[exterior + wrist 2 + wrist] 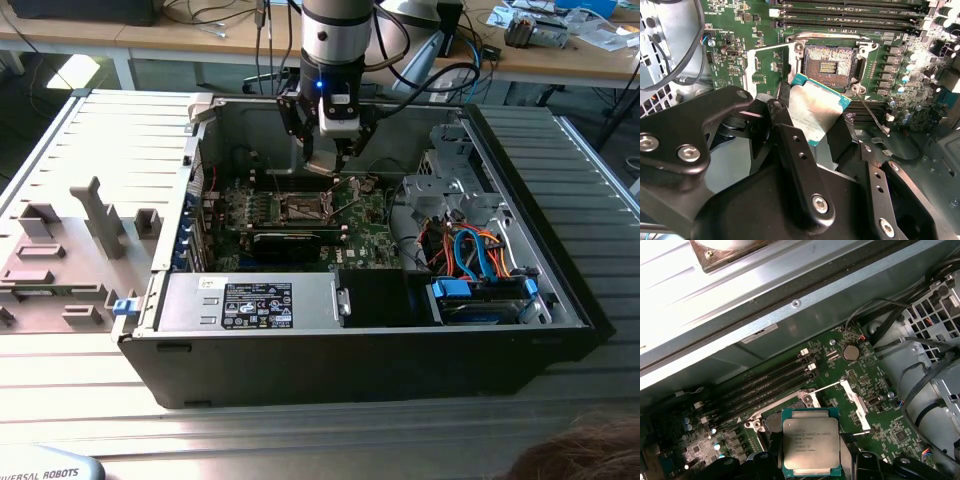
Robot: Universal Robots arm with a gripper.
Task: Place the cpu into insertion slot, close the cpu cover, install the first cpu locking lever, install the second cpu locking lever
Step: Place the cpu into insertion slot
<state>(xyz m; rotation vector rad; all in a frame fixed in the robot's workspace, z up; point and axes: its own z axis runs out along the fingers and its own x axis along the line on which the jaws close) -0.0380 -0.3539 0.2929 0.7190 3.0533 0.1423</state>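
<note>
Inside the open computer case: the gripper hangs over the far part of the green motherboard, with its arm cut off at the upper edge of the exterior view.
Hidden: black fingers cover two opposite edges of the cpu. In the first wrist view the chip lies across part of the insertion slot. Whether it touches the socket rim cannot be told.
Cut off: a person's hair at the near corner on the exterior view's right.
Pincer: pressed together on the cpu, pinching it flat by its sides.
Where the cpu is: over the board at the socket's edge, not seated in it.
Cpu cover: swung open beside the socket, leaving the dark contact field bare.
Around: long memory slots run just beyond the socket, and a thin wire locking lever slants beside it. A second bank of memory slots sits just nearer, and a silver power supply lies along the near wall. Orange and blue cables are on the exterior view's right. A grey fixture tray lies outside the case on the exterior view's left.
Cpu's look: small flat square with a silvery-grey top, smeared with glare in the second wrist view and printed in the first, with a teal-green border.
</note>
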